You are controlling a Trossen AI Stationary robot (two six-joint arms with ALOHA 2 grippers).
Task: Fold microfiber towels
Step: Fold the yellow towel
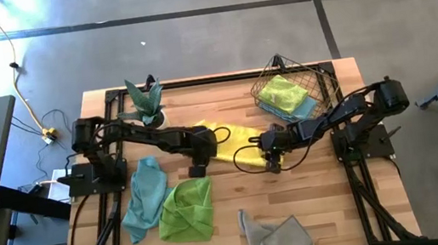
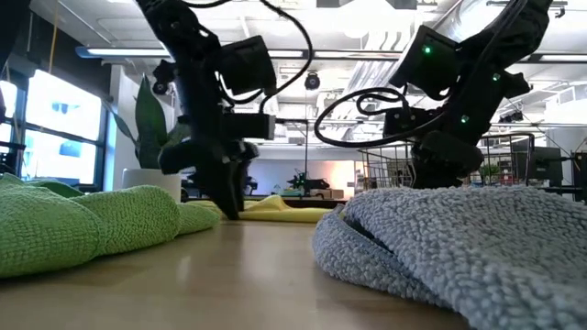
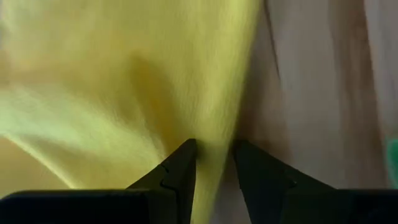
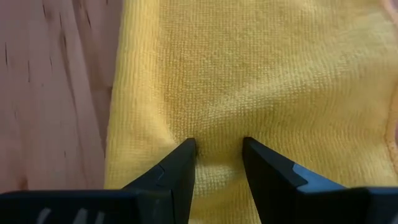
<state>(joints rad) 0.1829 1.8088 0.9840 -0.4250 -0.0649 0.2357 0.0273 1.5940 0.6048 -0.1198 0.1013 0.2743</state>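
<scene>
A bright yellow microfiber towel (image 1: 234, 140) with a fine, short nap lies stretched across the middle of the butcher-block table (image 1: 322, 185). The left tool (image 3: 211, 163) pinches one rumpled edge of it; the right tool (image 4: 217, 158) rests part open on the cloth at the opposite end. A dark wire basket (image 1: 316, 81) holds a folded lime green towel (image 1: 282, 92) over a teal one (image 1: 307, 108). Crumpled teal (image 1: 143, 195), lime (image 1: 187, 210) and looped grey (image 1: 277, 239) towels lie nearer the front edge.
</scene>
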